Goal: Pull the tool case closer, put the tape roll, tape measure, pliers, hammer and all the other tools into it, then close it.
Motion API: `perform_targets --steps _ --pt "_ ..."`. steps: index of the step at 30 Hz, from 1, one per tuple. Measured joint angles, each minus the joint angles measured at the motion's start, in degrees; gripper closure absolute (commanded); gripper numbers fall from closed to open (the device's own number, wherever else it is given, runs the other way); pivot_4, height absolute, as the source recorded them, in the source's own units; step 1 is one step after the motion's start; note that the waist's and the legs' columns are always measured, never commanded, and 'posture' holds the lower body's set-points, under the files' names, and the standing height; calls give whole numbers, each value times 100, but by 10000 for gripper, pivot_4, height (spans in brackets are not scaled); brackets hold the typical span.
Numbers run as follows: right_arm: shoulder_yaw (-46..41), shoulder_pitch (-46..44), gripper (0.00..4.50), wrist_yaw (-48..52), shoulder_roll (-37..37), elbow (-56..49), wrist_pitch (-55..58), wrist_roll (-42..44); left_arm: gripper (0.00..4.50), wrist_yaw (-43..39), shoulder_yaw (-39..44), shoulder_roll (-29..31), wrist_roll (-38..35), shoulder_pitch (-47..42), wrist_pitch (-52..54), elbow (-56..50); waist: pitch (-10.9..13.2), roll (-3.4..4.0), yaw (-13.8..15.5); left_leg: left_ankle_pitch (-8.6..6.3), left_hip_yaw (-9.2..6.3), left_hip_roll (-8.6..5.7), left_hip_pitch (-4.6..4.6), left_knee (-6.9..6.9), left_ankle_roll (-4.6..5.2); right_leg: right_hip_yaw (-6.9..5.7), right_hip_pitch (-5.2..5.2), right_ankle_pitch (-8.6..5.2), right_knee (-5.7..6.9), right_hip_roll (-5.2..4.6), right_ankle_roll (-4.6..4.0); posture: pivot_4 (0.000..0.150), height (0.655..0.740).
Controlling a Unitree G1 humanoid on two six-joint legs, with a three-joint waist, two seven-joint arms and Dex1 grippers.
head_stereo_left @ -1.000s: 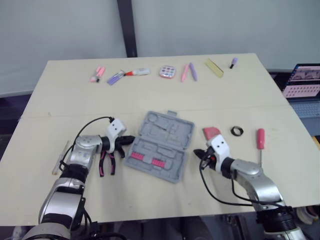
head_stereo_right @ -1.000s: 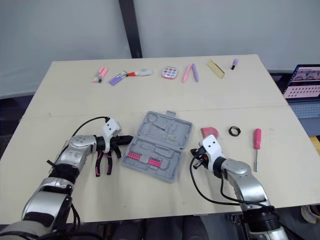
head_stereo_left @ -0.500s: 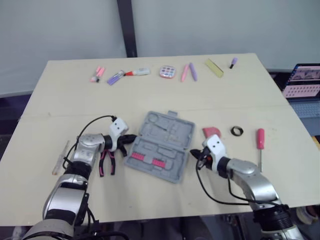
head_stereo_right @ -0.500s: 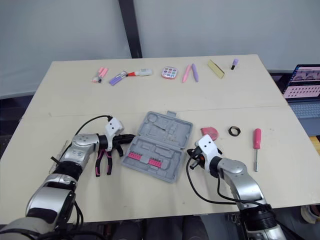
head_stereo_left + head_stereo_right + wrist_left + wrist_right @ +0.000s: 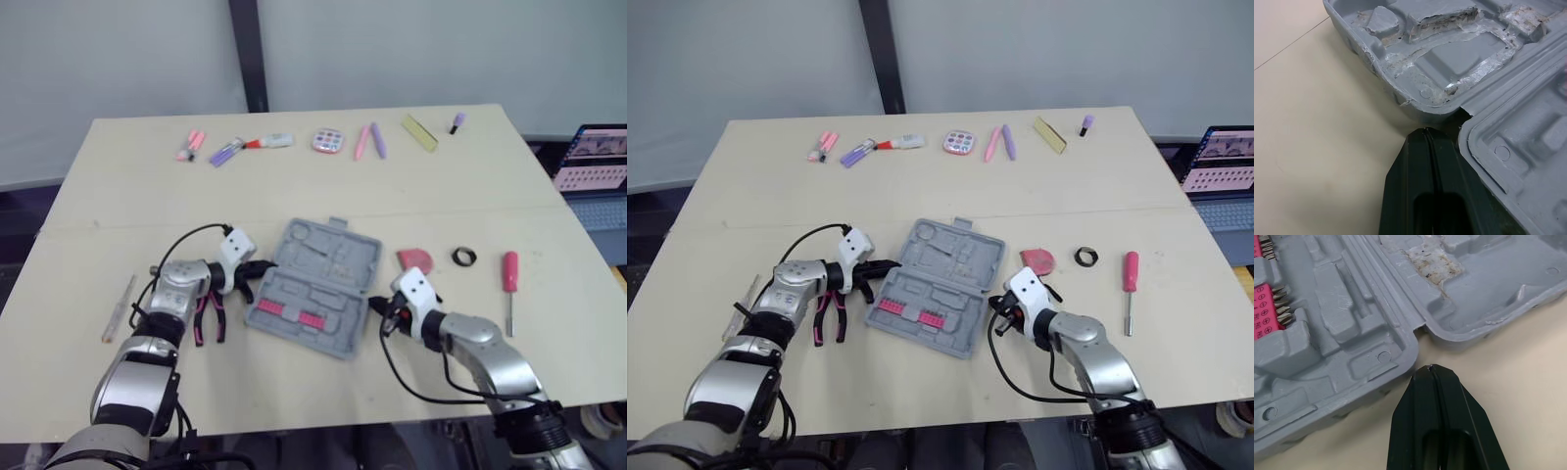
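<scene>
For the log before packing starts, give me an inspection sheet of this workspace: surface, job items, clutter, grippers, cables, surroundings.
Surface: beige table, a seam across it.
Job's things: grey tool case open, pink bit strips inside; pink-handled pliers to its left; pink object, perhaps the tape measure, black tape roll and pink-handled screwdriver to its right.
Clutter: markers, round palette, yellow strip along the far edge.
Grippers: left gripper shut, at the case's hinge notch; right gripper shut, at the opposite notch.
Cables: left arm's cable and right arm's cable, black, looping.
Surroundings: laptop, dark post.
</scene>
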Motion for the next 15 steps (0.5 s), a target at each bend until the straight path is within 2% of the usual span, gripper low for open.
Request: perform_targets --steps 6,15 --pt "6 0 44800 0 6 81 -3 -10 44664 -88 -6 60 -9 264 103 -429 0 0 -6 0 0 0 2 0 0 0 0 0 1 0 0 1500 7400" --pt "16 46 44800 98 -29 84 -12 -21 44664 -115 -16 131 -58 1066 836 -1914 -1 1 -3 0 -1 0 4 -1 0 0 0 0 2 -2 0 1500 7400"
